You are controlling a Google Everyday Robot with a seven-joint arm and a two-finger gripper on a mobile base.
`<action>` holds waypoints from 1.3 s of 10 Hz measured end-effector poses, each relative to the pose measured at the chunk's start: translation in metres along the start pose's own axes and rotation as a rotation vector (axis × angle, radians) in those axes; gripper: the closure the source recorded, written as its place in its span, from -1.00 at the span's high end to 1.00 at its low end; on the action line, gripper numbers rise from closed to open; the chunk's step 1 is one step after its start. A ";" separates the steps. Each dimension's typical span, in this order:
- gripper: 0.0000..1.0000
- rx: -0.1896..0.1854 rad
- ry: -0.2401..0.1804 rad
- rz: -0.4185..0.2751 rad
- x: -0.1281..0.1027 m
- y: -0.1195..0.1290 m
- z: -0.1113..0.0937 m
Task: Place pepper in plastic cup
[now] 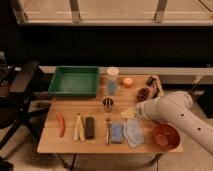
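Observation:
The red-orange pepper lies on the left part of the wooden table, near the front. The plastic cup, bluish and translucent, stands upright at the back centre beside the green tray. My gripper hangs at the end of the white arm over the table's right-centre, high up and just behind a blue cloth. It is far to the right of the pepper and in front of the cup. It is open and holds nothing.
A green tray sits at the back left. Beside the pepper lie a banana, a dark bar, a utensil and a blue sponge. A small metal cup, a red bowl and dark items stand nearby.

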 end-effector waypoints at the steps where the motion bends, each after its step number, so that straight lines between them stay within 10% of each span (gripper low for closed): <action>1: 0.30 0.034 0.011 -0.028 0.002 -0.018 0.004; 8: 0.30 0.082 0.025 -0.051 0.001 -0.054 0.001; 13: 0.30 0.224 0.051 -0.128 0.003 -0.113 0.030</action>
